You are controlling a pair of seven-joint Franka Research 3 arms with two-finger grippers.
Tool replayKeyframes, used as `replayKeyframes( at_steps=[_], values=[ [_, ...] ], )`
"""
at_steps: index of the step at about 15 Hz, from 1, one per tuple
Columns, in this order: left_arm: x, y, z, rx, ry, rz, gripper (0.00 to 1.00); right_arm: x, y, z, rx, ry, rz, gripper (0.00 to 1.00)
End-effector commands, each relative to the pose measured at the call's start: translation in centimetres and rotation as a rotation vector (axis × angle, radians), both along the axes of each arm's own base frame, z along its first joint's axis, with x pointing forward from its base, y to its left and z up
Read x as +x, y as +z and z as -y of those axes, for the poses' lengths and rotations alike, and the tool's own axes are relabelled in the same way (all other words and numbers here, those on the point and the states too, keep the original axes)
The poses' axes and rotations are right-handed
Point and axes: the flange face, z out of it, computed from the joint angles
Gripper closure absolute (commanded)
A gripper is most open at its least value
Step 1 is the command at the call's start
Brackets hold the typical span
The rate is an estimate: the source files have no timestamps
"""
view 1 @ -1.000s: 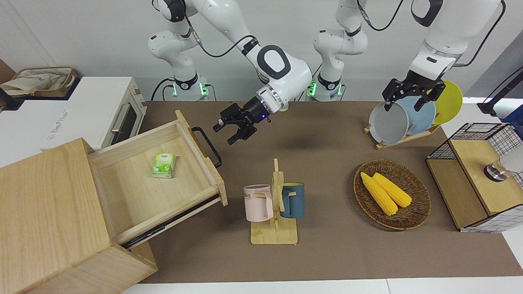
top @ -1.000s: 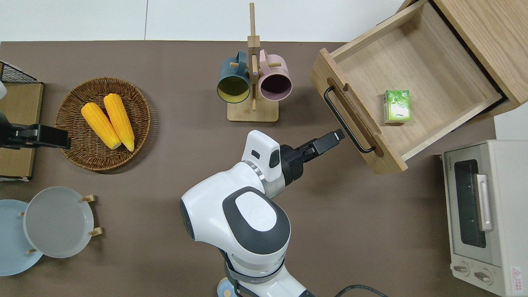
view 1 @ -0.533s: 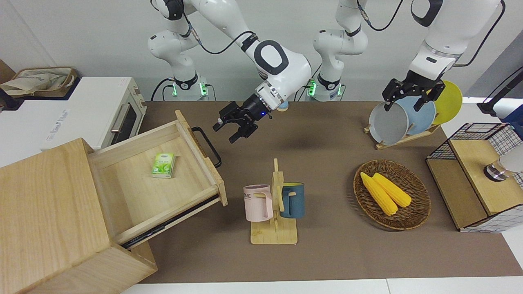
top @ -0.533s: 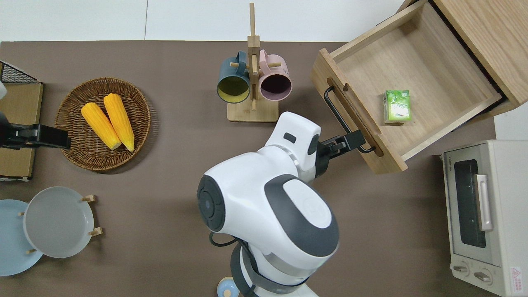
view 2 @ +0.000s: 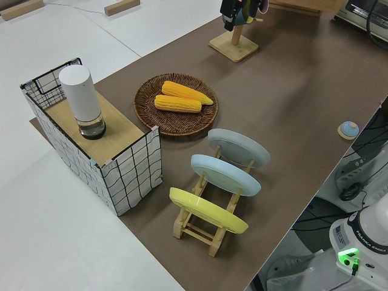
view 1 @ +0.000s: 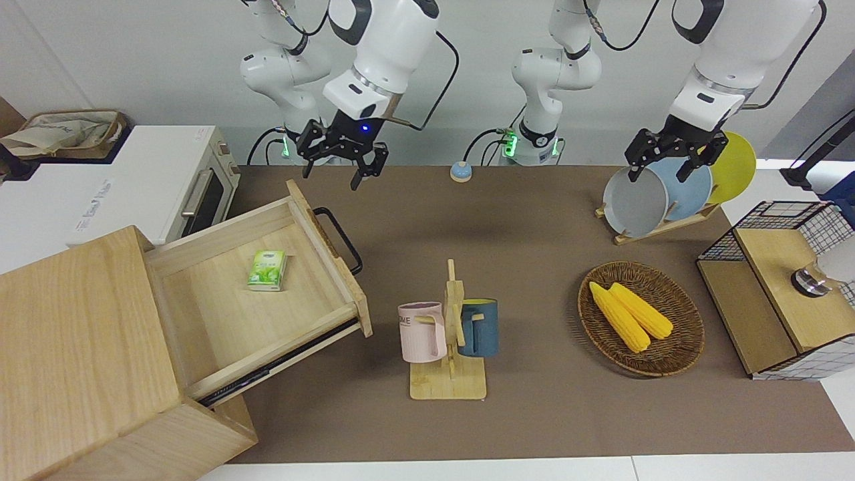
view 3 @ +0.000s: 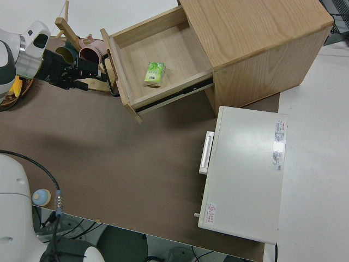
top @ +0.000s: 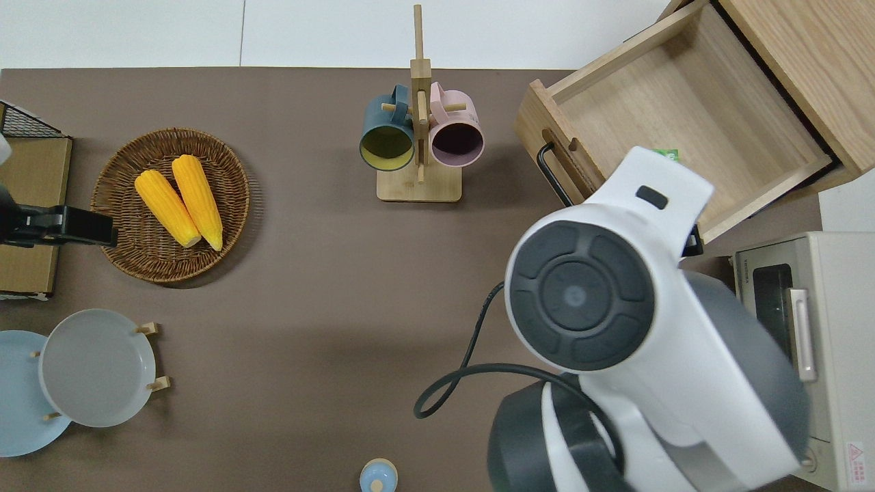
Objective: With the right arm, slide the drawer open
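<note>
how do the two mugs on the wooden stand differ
The pink mug is pale pink with dark lettering on its side; the blue mug is dark blue with a yellowish inside and no lettering in view. The pink mug hangs on the stand's side toward the right arm's end of the table, the blue mug on the side toward the left arm's end. Both hang from pegs by their handles and look alike in size.

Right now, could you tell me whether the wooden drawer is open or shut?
Open. The drawer stands pulled well out of its cabinet, its inside floor exposed with a small green box lying on it.
</note>
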Motion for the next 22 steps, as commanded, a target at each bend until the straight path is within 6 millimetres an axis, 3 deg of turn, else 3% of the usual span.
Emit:
replayKeyframes(
  at_steps=[1, 8, 14, 18, 22],
  values=[
    [0.4, 0.2, 0.0, 0.016, -0.008, 0.008, 0.00, -0.3, 2.6, 4.2, 0.116, 0.010, -0.029, 0.017],
    [0.4, 0.2, 0.0, 0.016, -0.008, 0.008, 0.00, 0.5, 4.9, 14.1, 0.433, -0.137, -0.085, 0.015],
    [0.4, 0.2, 0.0, 0.016, -0.008, 0.008, 0.00, 0.5, 4.8, 16.6, 0.476, -0.146, -0.107, 0.015],
    [0.4, 0.2, 0.0, 0.014, -0.008, 0.008, 0.00, 1.0, 4.1, 20.7, 0.499, -0.076, -0.143, 0.015],
    [0.4, 0.2, 0.0, 0.016, -0.008, 0.008, 0.00, 1.2, 3.5, 22.5, 0.486, -0.098, -0.150, 0.015]
  ],
)
